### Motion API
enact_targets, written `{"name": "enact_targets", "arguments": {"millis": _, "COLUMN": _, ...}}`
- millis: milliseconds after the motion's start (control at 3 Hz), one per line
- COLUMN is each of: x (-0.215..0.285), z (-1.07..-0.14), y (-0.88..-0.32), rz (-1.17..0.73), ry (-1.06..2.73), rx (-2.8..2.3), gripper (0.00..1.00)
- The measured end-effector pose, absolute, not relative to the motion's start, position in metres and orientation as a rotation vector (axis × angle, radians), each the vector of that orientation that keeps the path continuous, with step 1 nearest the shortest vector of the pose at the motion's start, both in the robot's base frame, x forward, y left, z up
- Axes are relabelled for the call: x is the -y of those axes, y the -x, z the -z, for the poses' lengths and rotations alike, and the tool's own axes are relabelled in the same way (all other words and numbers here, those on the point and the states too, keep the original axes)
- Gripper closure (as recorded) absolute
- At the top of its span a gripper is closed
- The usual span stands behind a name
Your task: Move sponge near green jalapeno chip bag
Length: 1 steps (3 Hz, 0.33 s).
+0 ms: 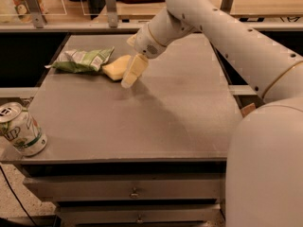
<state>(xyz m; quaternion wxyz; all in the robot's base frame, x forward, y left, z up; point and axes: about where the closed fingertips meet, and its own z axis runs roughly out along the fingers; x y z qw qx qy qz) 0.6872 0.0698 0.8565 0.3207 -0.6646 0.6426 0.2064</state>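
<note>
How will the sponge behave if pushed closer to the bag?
The sponge is thick foam: probably light, may squash before sliding. Lying flat, it should not roll. The crumpled bag beside it would likely shift too. The pincer hovers by the sponge.

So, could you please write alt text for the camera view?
A pale yellow sponge lies on a grey table beside a green jalapeno chip bag. The gripper hangs at the sponge's right edge; a soda can stands near-left.

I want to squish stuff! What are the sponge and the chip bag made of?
The sponge looks like soft foam: pale yellow, matte, no shine. The chip bag is probably thin foil or plastic film: green and white, crumpled, with shiny patches. The gripper hangs close beside the sponge.
</note>
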Motion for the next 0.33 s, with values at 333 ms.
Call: {"name": "enact_targets", "arguments": {"millis": 333, "x": -0.0697, "z": -0.856, "y": -0.6854, "rz": -0.547, "ry": 1.752, "rx": -1.69, "gripper": 0.0}}
